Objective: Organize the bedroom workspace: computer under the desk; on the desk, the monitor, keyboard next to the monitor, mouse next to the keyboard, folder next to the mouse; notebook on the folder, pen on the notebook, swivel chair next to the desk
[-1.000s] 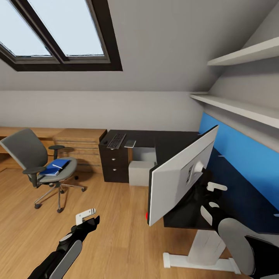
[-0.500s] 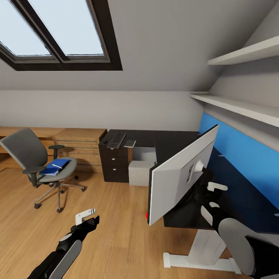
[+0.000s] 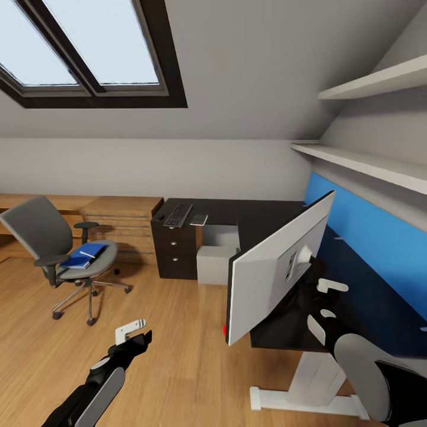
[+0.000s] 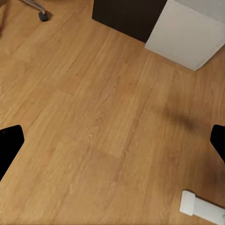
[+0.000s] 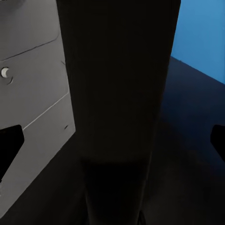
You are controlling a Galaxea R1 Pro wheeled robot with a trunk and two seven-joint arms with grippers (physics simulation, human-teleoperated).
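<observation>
The monitor [image 3: 276,270] stands on the near edge of the black tabletop [image 3: 261,216], its pale grey back facing the robot and its screen edge overhanging the floor.

**Risks**
- The right end effector [image 3: 325,296] sits just behind the monitor, close to the dark curved stand [image 5: 117,108]; its jaws appear spread, gripping nothing. In my judgement, a push towards the edge could tip the tall, thin panel off the tabletop.
- The left end effector [image 3: 131,332] hangs released over the oak plank floor [image 4: 93,117], well away from the monitor.
- The blue folder [image 3: 83,256], with the notebook [image 3: 93,252] on it, lies on the swivel chair [image 3: 59,249], far from the monitor; the caster base may roll when touched.

**Materials and shapes**
- Monitor: flat, rigid, smooth.
- Keyboard [image 3: 178,215]: slim, at the far end of the tabletop beyond the monitor.
- Computer [image 3: 214,264]: boxy, matte grey-white, on the floor under the tabletop, behind the monitor.
</observation>
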